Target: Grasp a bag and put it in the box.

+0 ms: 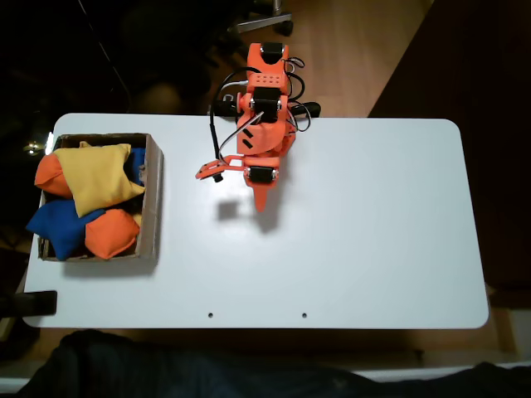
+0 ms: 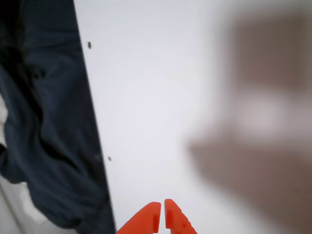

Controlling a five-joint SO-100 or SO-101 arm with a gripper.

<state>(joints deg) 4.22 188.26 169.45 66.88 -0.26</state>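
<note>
In the wrist view the orange gripper (image 2: 162, 214) hangs over bare white table (image 2: 156, 97) with its two fingertips pressed together and nothing between them, the table's edge and dark cloth (image 2: 44, 146) beyond it off to the left. In the fixed view the arm (image 1: 264, 124) is folded near the middle of the table's far edge, well apart from the cardboard box (image 1: 153, 199) at the left end. There the yellow bag (image 1: 95, 178) already lies on top of the orange bean bags (image 1: 112, 234) and blue bean bag (image 1: 56, 224), so the task looks done, with nothing left on the open tabletop.
</note>
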